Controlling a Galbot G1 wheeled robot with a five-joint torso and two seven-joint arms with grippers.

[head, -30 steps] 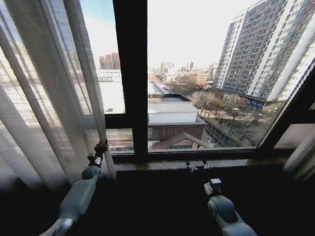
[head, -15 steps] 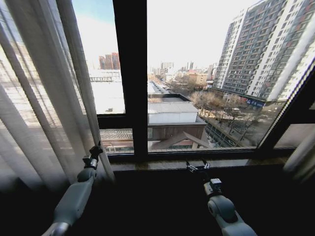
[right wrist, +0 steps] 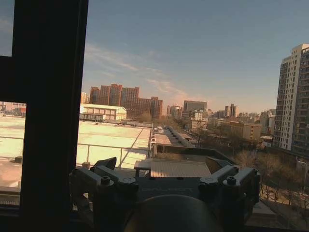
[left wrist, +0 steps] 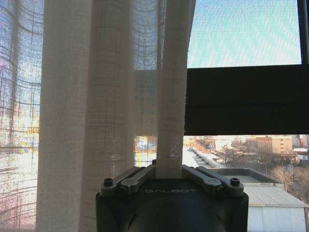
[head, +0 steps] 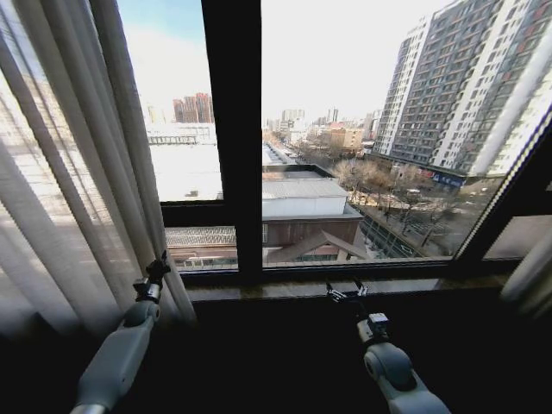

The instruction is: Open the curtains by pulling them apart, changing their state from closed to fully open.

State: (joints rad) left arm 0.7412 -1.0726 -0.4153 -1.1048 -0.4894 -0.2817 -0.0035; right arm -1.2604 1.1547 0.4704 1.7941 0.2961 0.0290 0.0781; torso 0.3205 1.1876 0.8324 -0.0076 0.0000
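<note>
One of the curtains [head: 78,164] hangs gathered at the window's left, pleats running vertically floor to ceiling. Left gripper [left wrist: 169,170] is pinched shut on its inner edge, mid-pull leftward; next, likely more sideways travel. Right gripper [head: 347,291] rests spread and empty by the sill [head: 414,283].

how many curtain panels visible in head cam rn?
2: sheer left curtain, its edge pinched in the left gripper; right curtain, a sliver at the frame's right edge, mostly out of view.
</note>
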